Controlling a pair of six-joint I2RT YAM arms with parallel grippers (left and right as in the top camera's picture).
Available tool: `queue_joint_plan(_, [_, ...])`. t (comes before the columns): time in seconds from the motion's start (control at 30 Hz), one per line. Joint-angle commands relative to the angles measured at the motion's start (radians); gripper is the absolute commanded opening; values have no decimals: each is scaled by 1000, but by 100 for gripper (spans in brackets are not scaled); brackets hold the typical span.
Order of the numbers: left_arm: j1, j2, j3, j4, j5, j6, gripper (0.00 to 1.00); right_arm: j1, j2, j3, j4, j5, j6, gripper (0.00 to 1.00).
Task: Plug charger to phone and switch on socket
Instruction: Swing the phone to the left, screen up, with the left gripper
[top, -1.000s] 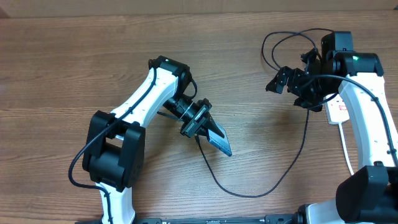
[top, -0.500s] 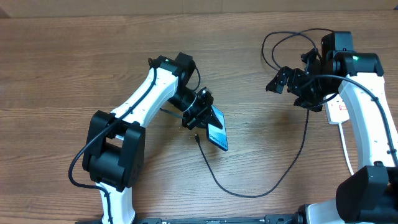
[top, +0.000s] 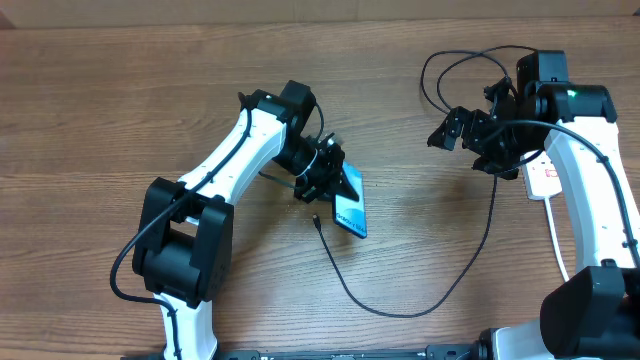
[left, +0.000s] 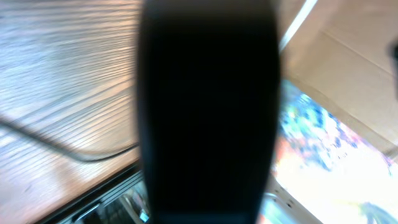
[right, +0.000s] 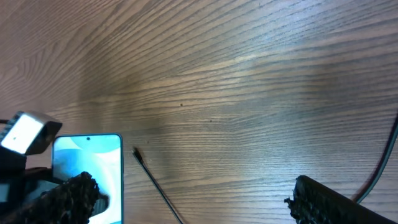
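My left gripper (top: 334, 186) is shut on the phone (top: 352, 214) and holds it tilted above the table, its light blue screen showing. In the left wrist view the phone's dark back (left: 208, 112) fills the middle and hides the fingers. The charger cable (top: 385, 310) lies in a long curve on the wood; its connector tip (top: 314, 218) rests just left of the phone, not touching it. The right wrist view shows the phone (right: 87, 163) and the tip (right: 137, 152) at the lower left. My right gripper (top: 452, 130) hangs open and empty beside the socket (top: 543, 178), which the right arm partly hides.
The charger's black cable forms loops (top: 445, 65) at the back right, behind the right arm. The socket's white cord (top: 556, 235) runs towards the front along the right edge. Bare wooden table (top: 120, 100) lies at the left and in the middle.
The left wrist has turned and drawn back slightly, swinging the phone more upright with its screen showing. The connector tip now shows beside the phone. The right arm has not moved.
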Motion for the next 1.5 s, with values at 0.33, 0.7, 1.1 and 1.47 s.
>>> queue_joint_plan(0.33, [106, -24, 9, 81, 309, 131, 4, 4, 5, 2, 5, 7, -8, 100])
queue_joint_plan(0.7, [173, -24, 9, 85, 216, 138, 4, 4, 5, 2, 5, 7, -8, 100])
queue_joint_plan(1.1, [173, -24, 9, 144, 44, 161, 4, 4, 5, 2, 5, 7, -8, 100])
queue_joint_plan(1.47, [279, -24, 9, 191, 289, 471, 5, 4, 5, 2, 5, 7, -8, 100])
